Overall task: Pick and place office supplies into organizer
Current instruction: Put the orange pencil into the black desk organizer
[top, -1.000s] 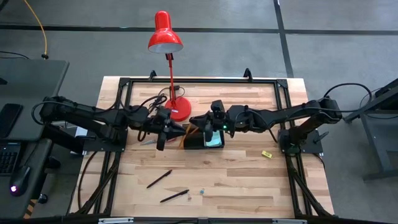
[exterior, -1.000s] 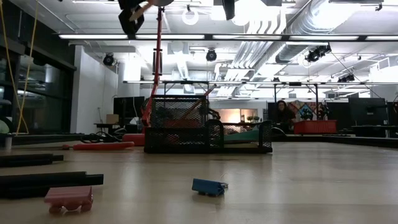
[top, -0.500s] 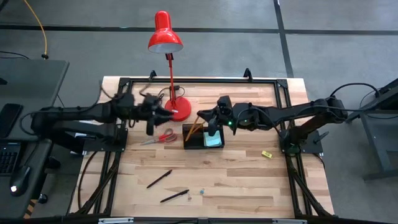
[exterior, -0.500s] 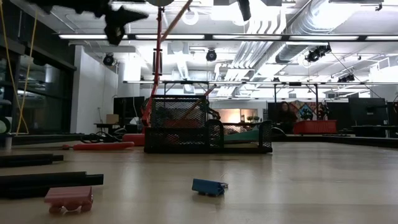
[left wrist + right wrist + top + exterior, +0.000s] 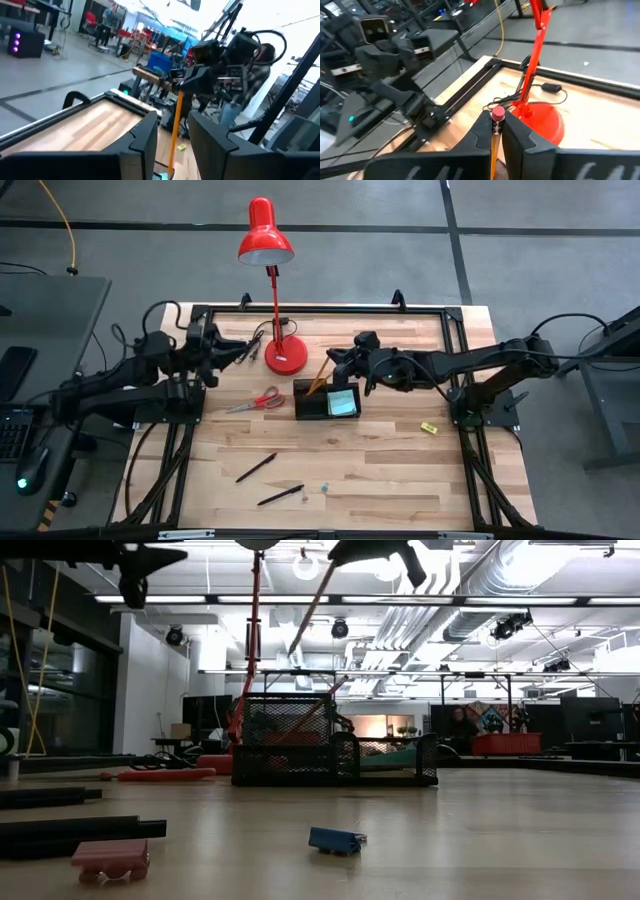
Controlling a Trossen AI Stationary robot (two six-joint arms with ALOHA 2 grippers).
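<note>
Right gripper [image 5: 333, 360], reached across above the organizer [image 5: 327, 399], clamped on an orange pencil [image 5: 318, 376] slanting above it; left gripper [image 5: 243, 351], raised by the lamp base [image 5: 285, 356], part-open, empty.

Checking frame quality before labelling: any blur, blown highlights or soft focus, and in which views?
Left wrist view: background blown out white, whole frame smeared, orange pencil soft. Right wrist view: pink-eraser pencil end fairly sharp between the right claw fingers, red lamp base behind slightly soft. Low view: ceiling lights glare, small blue block near the lens soft. High view: even light, crisp.
</note>
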